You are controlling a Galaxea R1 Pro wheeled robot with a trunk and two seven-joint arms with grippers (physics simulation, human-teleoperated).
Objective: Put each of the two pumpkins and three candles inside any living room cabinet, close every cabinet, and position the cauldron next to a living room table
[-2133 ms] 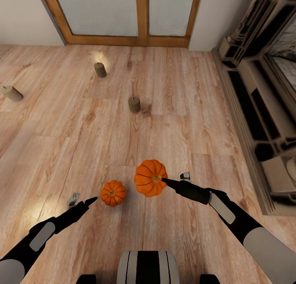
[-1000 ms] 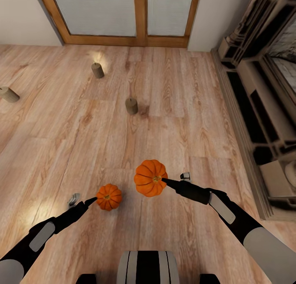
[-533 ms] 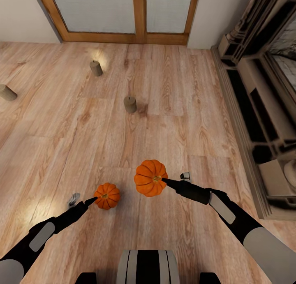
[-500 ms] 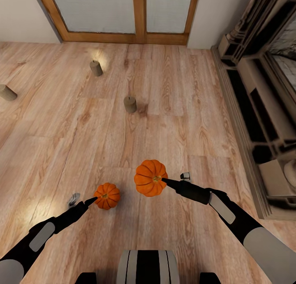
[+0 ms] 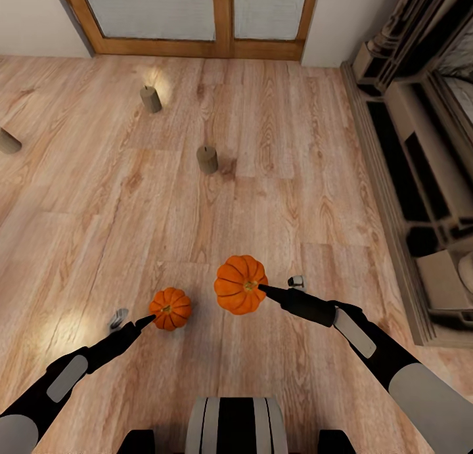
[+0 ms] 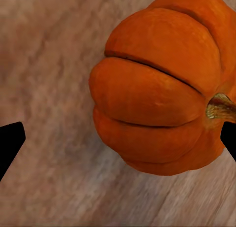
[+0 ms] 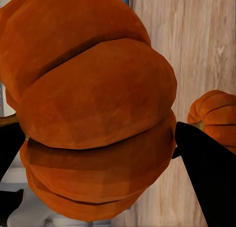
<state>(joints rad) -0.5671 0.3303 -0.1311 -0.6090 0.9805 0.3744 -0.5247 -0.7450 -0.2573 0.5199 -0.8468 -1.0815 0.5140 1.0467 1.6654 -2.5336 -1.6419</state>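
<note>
Gripping the larger ribbed pumpkin [image 5: 240, 284] between its two black fingers, the right gripper [image 5: 263, 288] held that glossy orange globe up off the wood-grain floor [image 5: 276, 152], and in the right wrist view the fruit [image 7: 93, 109] bulged between the dark fingertips [image 7: 206, 163]. No writing or label could be read anywhere. The left gripper [image 5: 146, 320] hung spread wide, grasping nothing, its tip just beside the smaller pumpkin [image 5: 170, 308] sitting on the planks; the left wrist view showed that pumpkin [image 6: 157, 89] with its tan stem, close to one fingertip and well clear of the other. Three stubby tan candles stood farther off: one [image 5: 207, 159] mid-floor, one [image 5: 150, 99] nearer the wood-framed glass doors [image 5: 197, 14], one [image 5: 8, 140] at the left edge. A pale open-shelved unit [image 5: 420, 178] ran along the right; what its compartments held was too blurred to tell.
</note>
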